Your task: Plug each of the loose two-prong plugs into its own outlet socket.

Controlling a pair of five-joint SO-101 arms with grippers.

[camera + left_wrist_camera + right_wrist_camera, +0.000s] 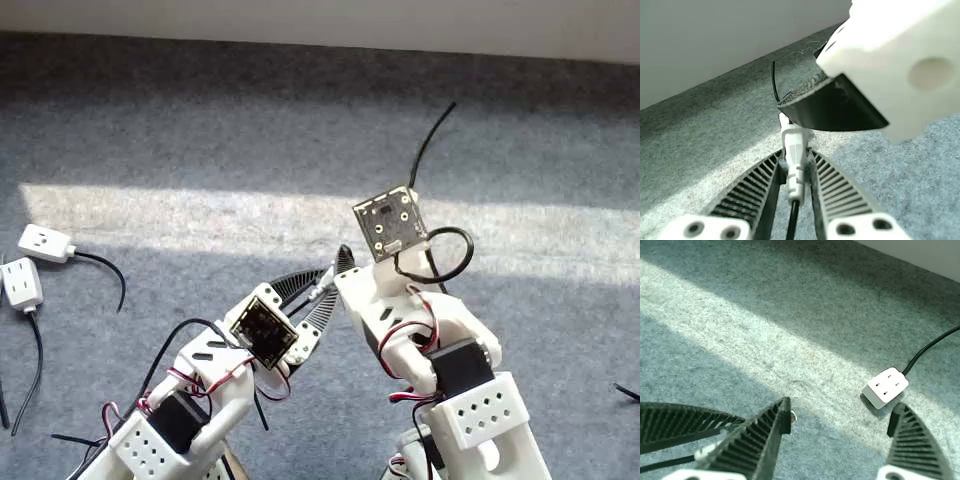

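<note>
Left gripper [796, 156]: clamped on a white two-prong plug [794, 142], with the black cord [791, 222] trailing back between the fingers. The right arm's white-and-black housing [880, 60] looms just above the plug.
Right gripper [841, 410]: jaws wide apart. Its wrist view supplies a socket block [885, 386] lying flat on the carpet [740, 315], just beyond the gap.
High view adds a second socket block [45, 243] and a third socket block [22, 283] near the left edge, well apart from both arms, with open sunlit carpet between.

A carpeted indoor room: grey carpet [200, 110], crossed by sunlight, meets a pale wall [300, 15].
</note>
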